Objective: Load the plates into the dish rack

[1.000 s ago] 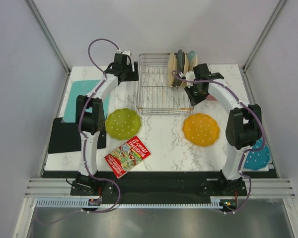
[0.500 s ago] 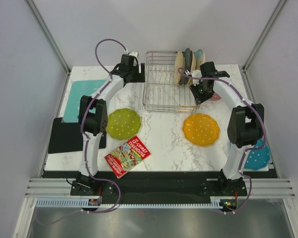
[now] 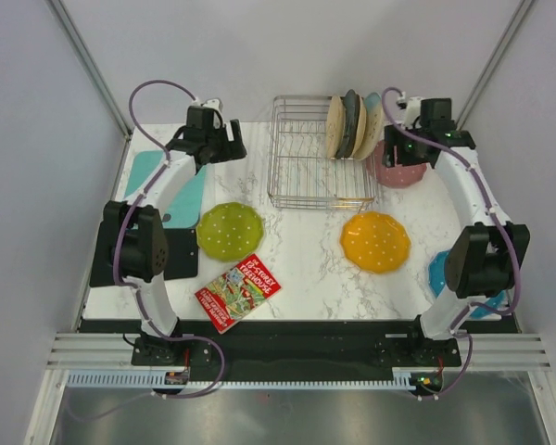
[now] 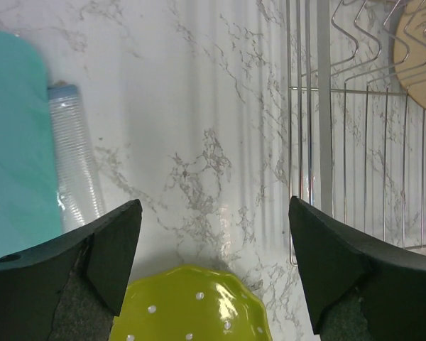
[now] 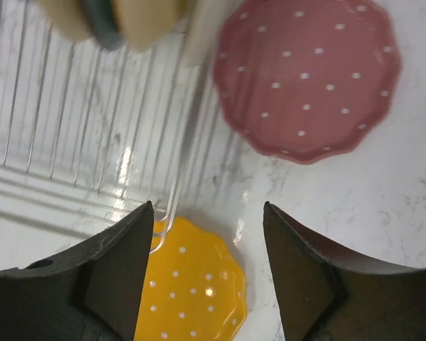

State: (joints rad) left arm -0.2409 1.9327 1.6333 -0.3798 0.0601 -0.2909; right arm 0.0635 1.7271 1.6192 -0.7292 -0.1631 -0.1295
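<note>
Since 1.0 s earlier, both arms have drawn away from the dish rack (image 3: 320,158). The left gripper (image 3: 210,146) has shifted from the rack's far-left corner to the table (image 4: 199,106) between the rack and the teal board (image 3: 153,181). The right gripper (image 3: 400,156) has pulled outward from the rack's right side toward the pink plate (image 3: 394,176). The rack itself sits slightly farther right than before.

Left wrist view: the left gripper's jaws stand wide apart and hold nothing. Bare marble lies between them, with the far rim of the lime green plate (image 4: 192,309) at the lower edge. A clear ribbed plastic piece (image 4: 74,170) lies against the board's edge.

Right wrist view: the right gripper's jaws are likewise spread wide and empty. The pink plate lies flat just beside the rack's right edge, and the orange plate (image 5: 192,284) shows between the fingers.

Top view: beige and grey dishes (image 3: 350,125) stand on edge in the rack's far-right slots. 4 dotted plates lie flat outside the rack:
- lime green near its left front corner
- orange near its right front corner
- pink at its right
- the blue plate (image 3: 435,275) at the right table edge, partly hidden by the right arm

A black mat (image 3: 120,255) and a red printed packet (image 3: 238,291) lie at the near left.
</note>
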